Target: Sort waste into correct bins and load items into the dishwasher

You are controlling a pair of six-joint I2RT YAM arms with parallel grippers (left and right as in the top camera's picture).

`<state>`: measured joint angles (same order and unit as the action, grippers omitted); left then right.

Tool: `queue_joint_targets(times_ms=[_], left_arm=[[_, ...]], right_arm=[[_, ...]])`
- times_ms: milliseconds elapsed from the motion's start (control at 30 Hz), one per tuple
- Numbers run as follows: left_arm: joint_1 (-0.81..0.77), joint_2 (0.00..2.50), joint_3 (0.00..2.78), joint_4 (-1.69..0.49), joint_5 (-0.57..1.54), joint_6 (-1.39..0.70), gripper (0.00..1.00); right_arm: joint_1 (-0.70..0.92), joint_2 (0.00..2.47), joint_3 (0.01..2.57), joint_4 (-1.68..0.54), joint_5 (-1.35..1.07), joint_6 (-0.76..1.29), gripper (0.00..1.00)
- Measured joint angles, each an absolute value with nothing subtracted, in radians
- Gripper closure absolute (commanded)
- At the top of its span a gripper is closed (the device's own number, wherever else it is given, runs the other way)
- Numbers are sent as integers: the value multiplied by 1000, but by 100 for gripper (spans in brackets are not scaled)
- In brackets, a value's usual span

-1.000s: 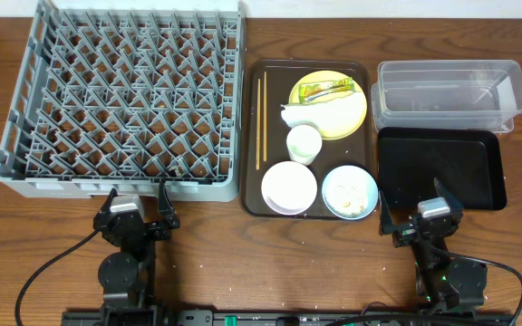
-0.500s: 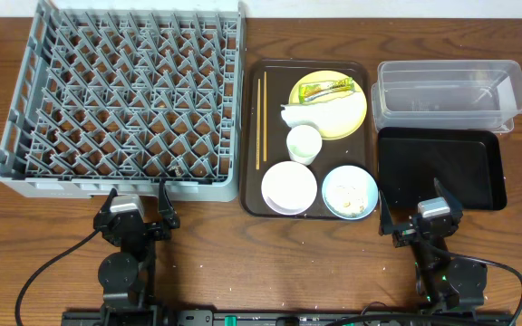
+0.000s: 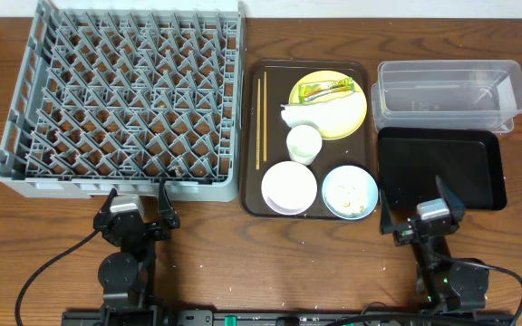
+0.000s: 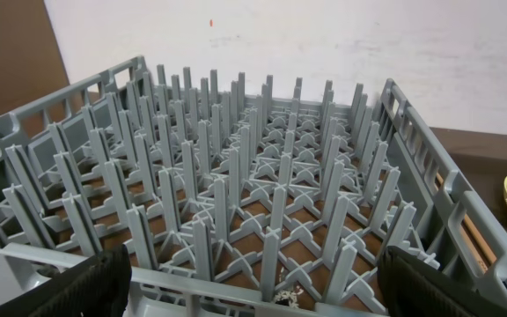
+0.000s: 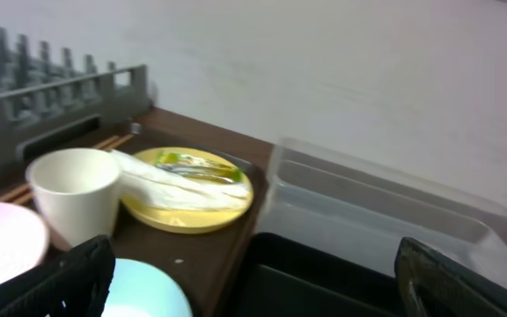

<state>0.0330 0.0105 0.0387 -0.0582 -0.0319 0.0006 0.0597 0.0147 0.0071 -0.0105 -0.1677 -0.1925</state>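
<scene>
On the brown serving tray, the yellow plate (image 3: 349, 115) carries a yellow-green wrapper (image 3: 324, 89) and a white napkin (image 3: 299, 115). Near it are the white cup (image 3: 304, 143), white bowl (image 3: 289, 186), chopsticks (image 3: 262, 118) and a light blue bowl (image 3: 350, 192) with rice scraps. The grey dish rack (image 3: 120, 186) fills the left. A clear tub (image 3: 447, 91) and black tray (image 3: 442, 163) lie at the right. My left gripper (image 3: 139, 203) stands open before the rack (image 4: 262, 202). My right gripper (image 3: 415, 208) is open and empty, facing the cup (image 5: 73, 202) and plate (image 5: 183, 217).
The brown serving tray (image 3: 275, 86) lies between the rack and the bins. The rack's near wall is just ahead of the left fingers (image 4: 95, 282). In the right wrist view the black tray (image 5: 324, 273) is directly beneath the jaws, with the clear tub (image 5: 368, 202) behind it.
</scene>
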Motion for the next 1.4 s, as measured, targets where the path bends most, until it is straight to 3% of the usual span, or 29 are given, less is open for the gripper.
queue_joint_targets(times_ms=[333,667,1000,1400], left_arm=[[33,10,18,0,-27,0,9],[33,10,21,58,-23,-37,10],[33,49,222,-106,2,-52,9],[33,383,572,-296,4,-48,10]], right_arm=[[60,15,22,33,-277,-131,1],[60,142,229,-11,-290,-113,1],[60,405,466,-73,-311,-113,1],[60,675,761,-192,-395,-113,1]])
